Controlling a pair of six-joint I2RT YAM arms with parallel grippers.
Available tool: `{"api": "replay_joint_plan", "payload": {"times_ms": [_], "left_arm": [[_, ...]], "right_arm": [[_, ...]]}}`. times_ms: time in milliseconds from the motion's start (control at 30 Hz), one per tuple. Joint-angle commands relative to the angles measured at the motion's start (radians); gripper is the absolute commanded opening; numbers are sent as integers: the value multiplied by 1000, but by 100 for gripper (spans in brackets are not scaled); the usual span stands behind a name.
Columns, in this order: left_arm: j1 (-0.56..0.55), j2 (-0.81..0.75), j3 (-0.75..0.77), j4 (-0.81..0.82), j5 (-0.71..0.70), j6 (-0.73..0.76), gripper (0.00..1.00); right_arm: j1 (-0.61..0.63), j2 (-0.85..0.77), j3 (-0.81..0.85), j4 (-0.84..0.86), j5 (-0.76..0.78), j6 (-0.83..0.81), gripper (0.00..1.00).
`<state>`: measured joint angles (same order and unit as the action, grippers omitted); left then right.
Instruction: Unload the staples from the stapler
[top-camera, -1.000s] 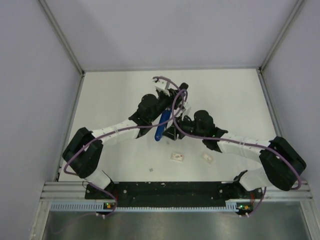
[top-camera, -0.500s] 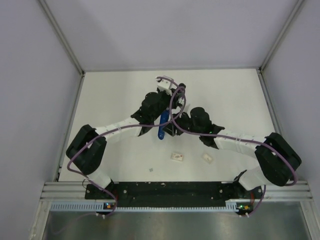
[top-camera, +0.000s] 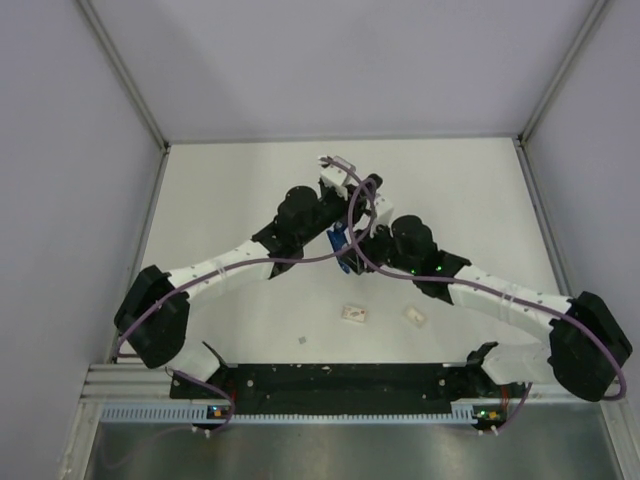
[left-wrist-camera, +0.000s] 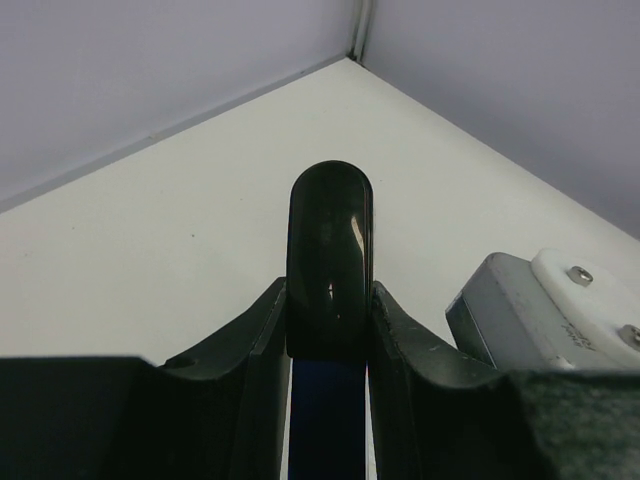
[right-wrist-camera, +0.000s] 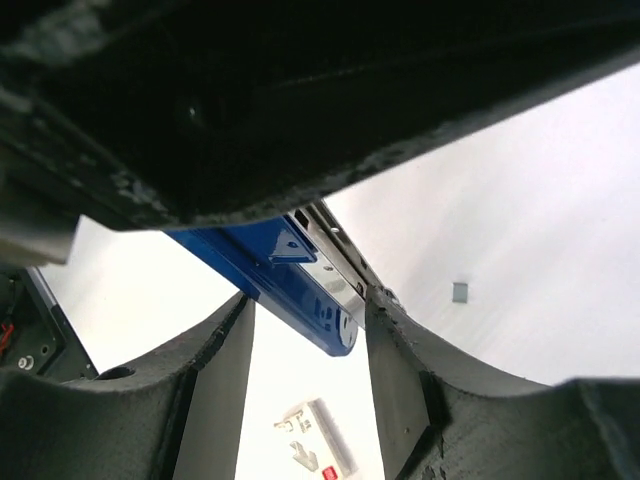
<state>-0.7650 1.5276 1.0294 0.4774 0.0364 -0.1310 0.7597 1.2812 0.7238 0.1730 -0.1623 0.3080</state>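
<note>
White table (top-camera: 470, 190) lay under both arms mid-unloading: left gripper (left-wrist-camera: 330, 330) clamped the stapler (top-camera: 342, 246) aloft at centre, right gripper (right-wrist-camera: 305, 315) straddled its blue end, grip unclear, probably needing a pull on the magazine.

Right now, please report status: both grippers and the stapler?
Left gripper shut on stapler. Right gripper astride its end, closure unclear. Small bits on table; nothing blocking.

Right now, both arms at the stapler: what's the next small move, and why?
Probably keep the left gripper clamped and ease the right gripper's fingers shut on the stapler. The left wrist view shows the stapler's dark end pinched between the left fingers; the right wrist view shows its blue body and metal rail between the right fingers, gap remaining.
</note>
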Motion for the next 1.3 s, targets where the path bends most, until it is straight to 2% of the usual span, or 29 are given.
{"api": "replay_joint_plan", "payload": {"times_ms": [0, 167, 267, 367, 467, 600, 767, 1067, 1267], "left_arm": [[-2, -95, 35, 21, -4, 80, 0], [-3, -122, 40, 13, -66, 117, 0], [-2, -124, 58, -2, -81, 122, 0], [-2, -110, 89, -29, -105, 159, 0], [-2, -77, 124, -52, -147, 185, 0], [3, -9, 136, -16, -271, 237, 0], [18, 97, 153, 61, -305, 284, 0], [64, 266, 262, 61, -317, 231, 0], [64, 279, 180, 64, -363, 185, 0]], "right_arm": [[6, -111, 52, -115, 98, -69, 46], [6, -200, 49, -208, 156, -83, 47], [6, -217, 78, -288, 243, -70, 47], [6, -230, 88, -317, 256, -49, 47], [6, -223, 89, -323, 265, -18, 49], [6, -215, 94, -333, 253, 6, 50], [6, -236, 66, -326, 250, 16, 50], [6, -286, 19, -329, 244, 26, 50], [6, -281, 6, -319, 227, 31, 50]]}}
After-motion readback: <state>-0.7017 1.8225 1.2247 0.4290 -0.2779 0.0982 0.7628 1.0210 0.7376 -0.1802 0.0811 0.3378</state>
